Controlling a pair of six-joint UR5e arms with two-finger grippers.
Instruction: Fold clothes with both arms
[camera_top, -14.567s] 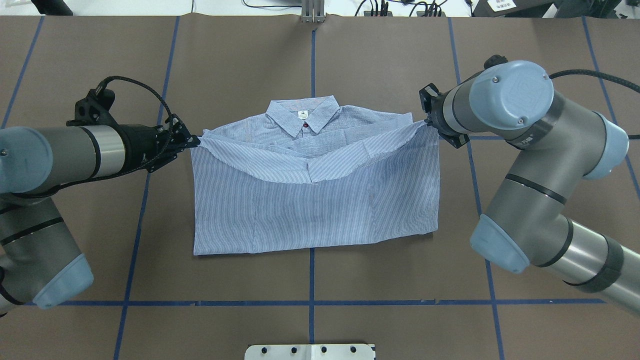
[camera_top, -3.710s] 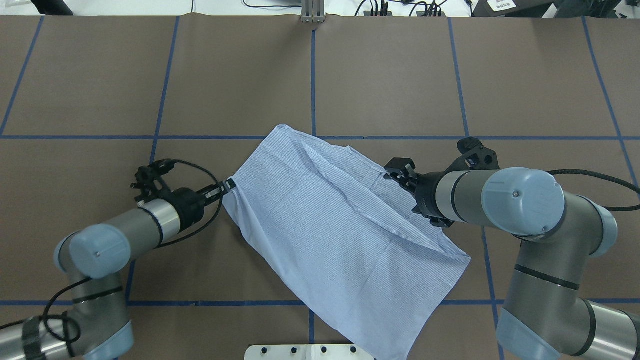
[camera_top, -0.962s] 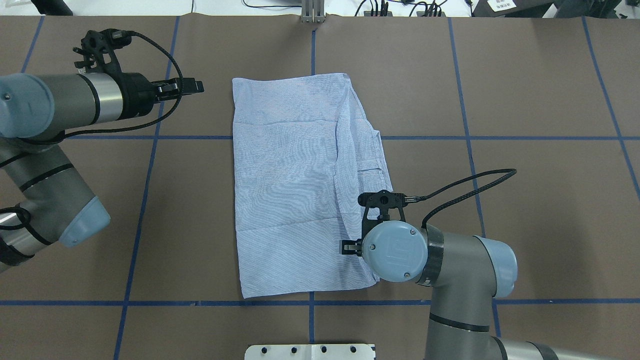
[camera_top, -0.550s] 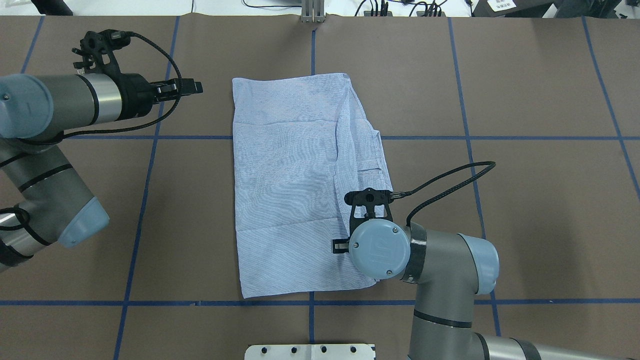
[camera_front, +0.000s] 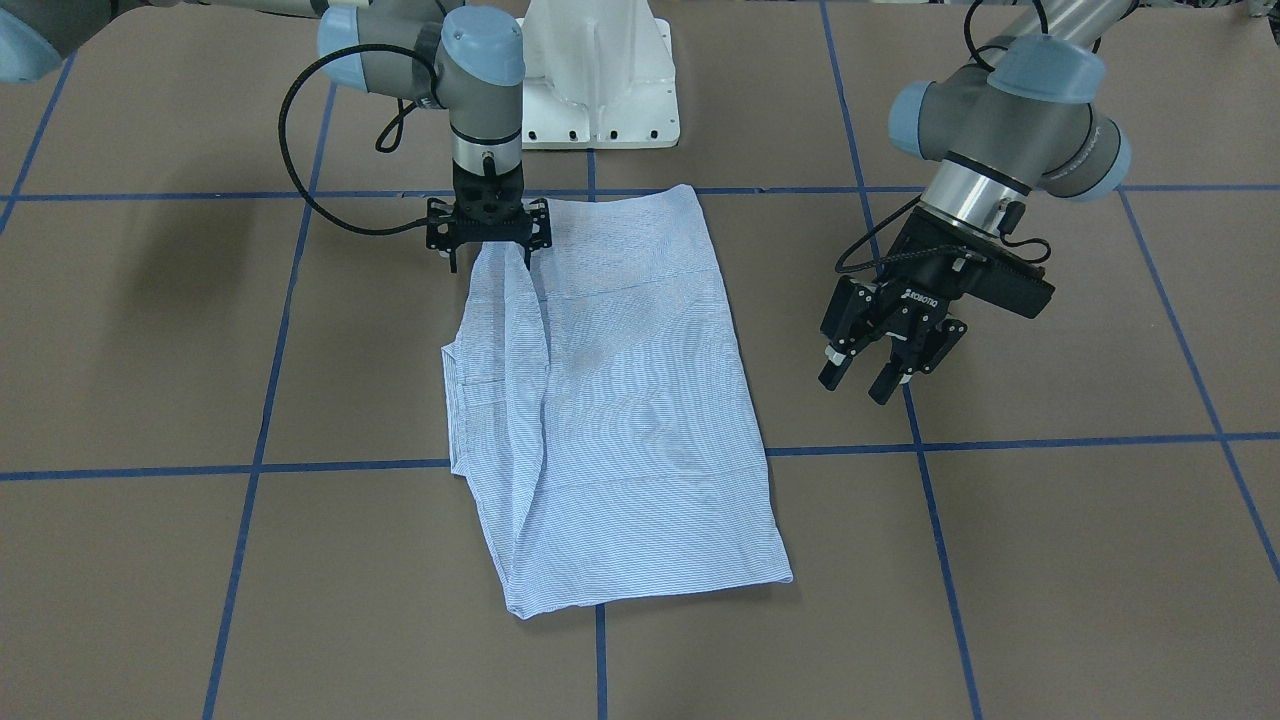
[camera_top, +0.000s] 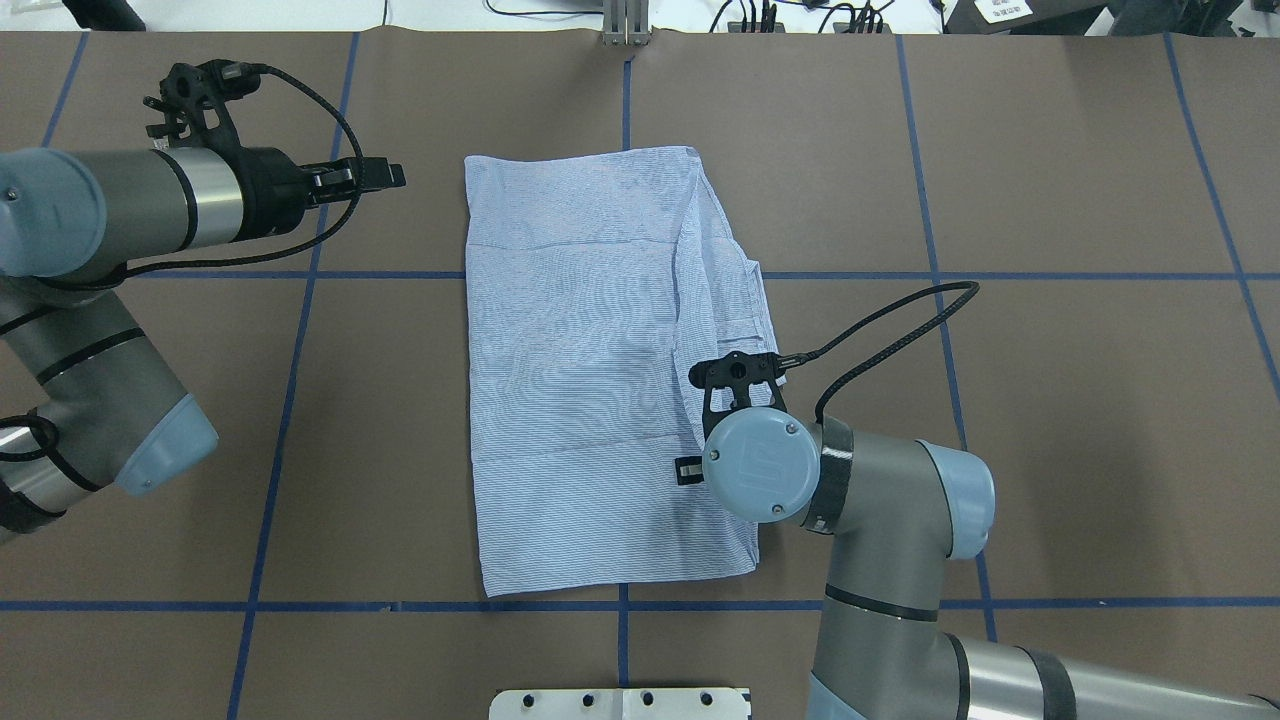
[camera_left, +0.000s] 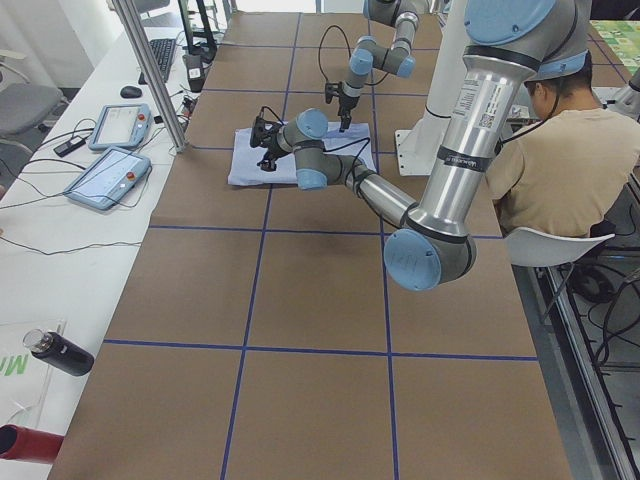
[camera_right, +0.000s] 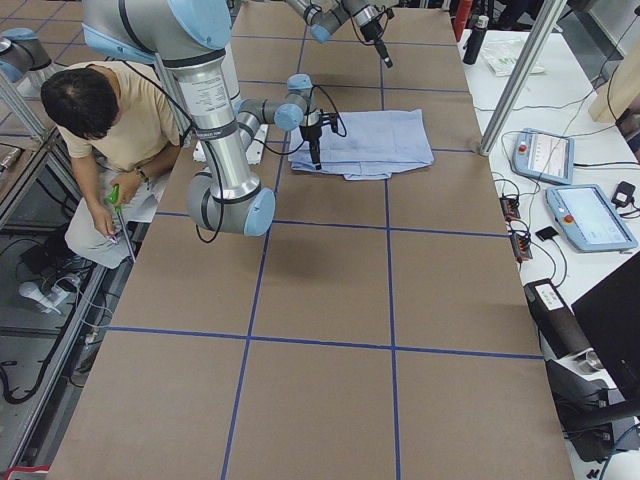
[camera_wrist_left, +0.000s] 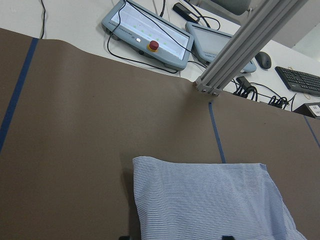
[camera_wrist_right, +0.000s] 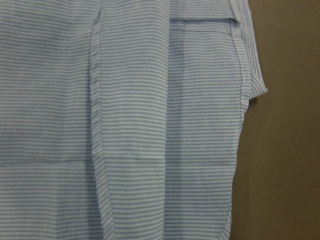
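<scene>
The shirt (camera_top: 580, 380) is lying on the brown surface (camera_top: 1050, 400) as a long, narrow rectangle. Its long axis is running straight away from the robot, one short end near the base and the other toward the far side. Everything is turning on the robot's right long edge. There the cloth is not lying flat but is bunching into a loose raised fold (camera_front: 530, 420) that is running the length of the garment, with the pocket (camera_wrist_right: 205, 75) showing just outside it. The right tool (camera_front: 489, 262) is the one placed for this. It is pointing straight down over the near part of that fold, its wrist vertical and the forearm reaching in low from the robot's right. Its jaws are looking spread, one finger on each side of the ridge, and holding nothing. Whether the fingertips are touching the cloth cannot be told from these views. The left tool (camera_front: 858, 383) is standing off the shirt altogether, hovering above bare surface beside the far part of the opposite long edge and near the far left corner. It is tilting downward toward the cloth with its jaws wide and empty. So the fold is lying directly under the right tool and across the full width of the garment from the left one. By my reading, any tidying of that edge is falling to the right arm. The left arm is waiting at the far corner for a lengthwise fold.
</scene>
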